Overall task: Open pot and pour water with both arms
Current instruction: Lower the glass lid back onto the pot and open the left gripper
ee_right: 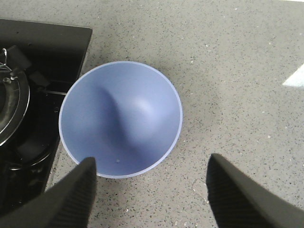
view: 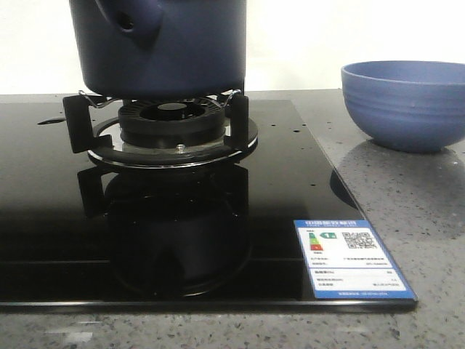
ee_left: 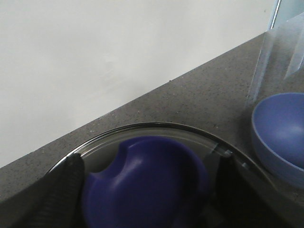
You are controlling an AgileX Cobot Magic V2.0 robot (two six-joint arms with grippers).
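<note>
Step in hand: we judge the opening step; the left gripper (ee_left: 147, 190) looks down at the dark blue knob on top of the lid.
Pot: the large dark navy-blue round pot (view: 160, 47) sits on the black burner stand (view: 171, 127) of the glossy black cooktop (view: 65, 240), its stub handle (view: 131, 18) facing us.
Left gripper: fingers (ee_left: 61, 194) straddle the lid; we cannot tell whether they clamp it.
Right gripper: the right gripper (ee_right: 152, 190) hovers over the lighter blue ribbed bowl (ee_right: 121, 118), jaws spread wide, holding nothing.
Bowl: on the grey speckled counter (view: 407, 218), right of the cooktop, apparently without water.
Next move: we expect to set the lid aside, then take the pot and tip it toward the bowl.
</note>
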